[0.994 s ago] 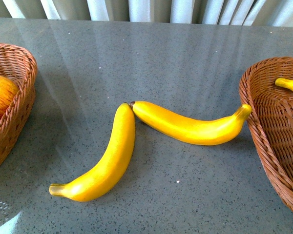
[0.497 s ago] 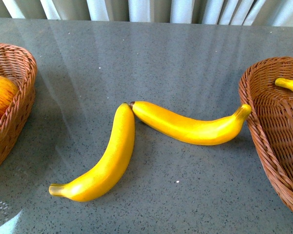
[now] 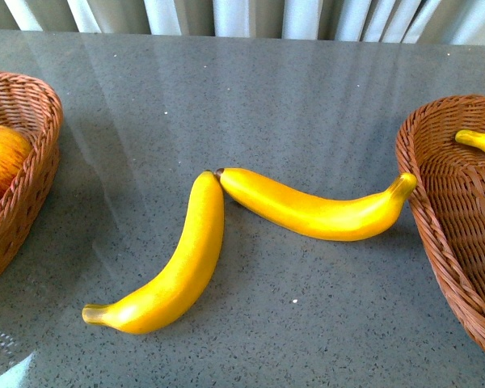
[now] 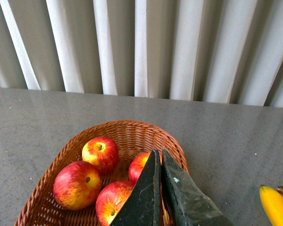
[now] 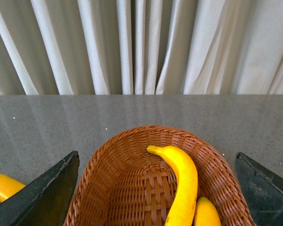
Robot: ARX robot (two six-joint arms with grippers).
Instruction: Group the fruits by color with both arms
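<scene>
Across the middle of the front frame I count two on the table: one banana lower left of centre, a second banana right of centre, their blunt ends touching. My left wrist camera shows four apples in the left basket, with the left gripper pressed closed, holding nothing. The right gripper is spread wide over the right basket, which holds two more bananas. The tabletop is grey speckled stone, with pale pleated curtains behind.
</scene>
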